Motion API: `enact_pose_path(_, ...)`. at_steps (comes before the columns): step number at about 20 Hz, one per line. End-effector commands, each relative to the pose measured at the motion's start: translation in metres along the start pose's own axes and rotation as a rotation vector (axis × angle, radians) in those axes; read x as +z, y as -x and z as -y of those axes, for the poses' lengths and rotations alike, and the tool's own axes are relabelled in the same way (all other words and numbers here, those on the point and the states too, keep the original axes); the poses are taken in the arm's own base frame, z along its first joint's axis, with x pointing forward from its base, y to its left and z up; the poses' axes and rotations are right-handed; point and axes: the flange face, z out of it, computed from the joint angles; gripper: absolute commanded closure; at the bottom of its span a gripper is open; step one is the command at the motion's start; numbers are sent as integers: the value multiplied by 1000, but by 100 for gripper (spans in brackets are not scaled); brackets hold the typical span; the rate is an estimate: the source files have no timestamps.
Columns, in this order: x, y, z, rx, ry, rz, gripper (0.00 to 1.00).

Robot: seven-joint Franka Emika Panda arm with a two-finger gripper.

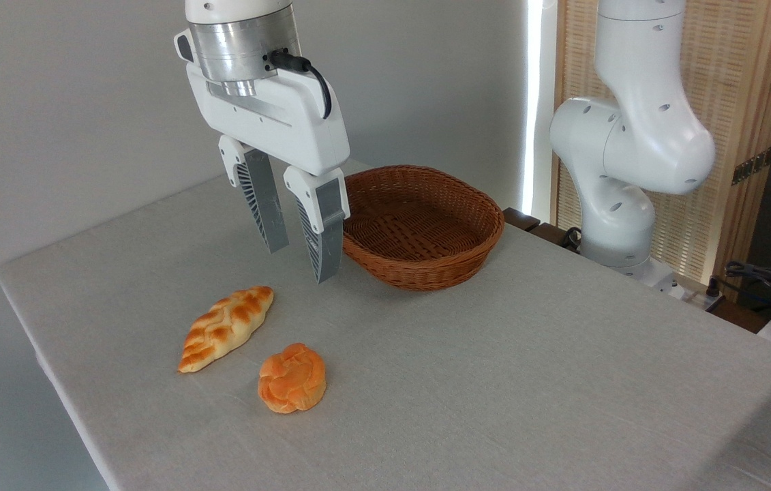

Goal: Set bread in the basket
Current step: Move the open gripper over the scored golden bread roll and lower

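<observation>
One loaf to move: the bread [225, 329] lies flat on the table [494, 382], long axis running 2 to 8 o'clock, untouched. Gripper [298, 262] hangs above it toward 1 o'clock, fingers spread, holding nothing. Round bun [292, 377] sits just beside the bread at 4 o'clock, apart from it. Basket [419, 269], empty, is at 2 o'clock past the gripper. Table's left edge is near; open cloth lies between loaf and basket.
</observation>
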Motion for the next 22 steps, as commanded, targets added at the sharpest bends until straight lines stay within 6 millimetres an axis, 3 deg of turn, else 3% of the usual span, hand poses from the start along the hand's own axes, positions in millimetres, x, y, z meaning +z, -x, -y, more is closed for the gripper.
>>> enact_pose_path(1,-1,-3,4,10,6,-24,0)
enact_pose_path(10,3,-10,-3,15,20,-44,0)
enact_pose_path(13,9,-27,-18,39,39,-91,0)
enact_pose_path(17,46,-59,-57,-26,97,-163,0)
enact_pose_path(22,113,-93,-110,-198,89,-208,0)
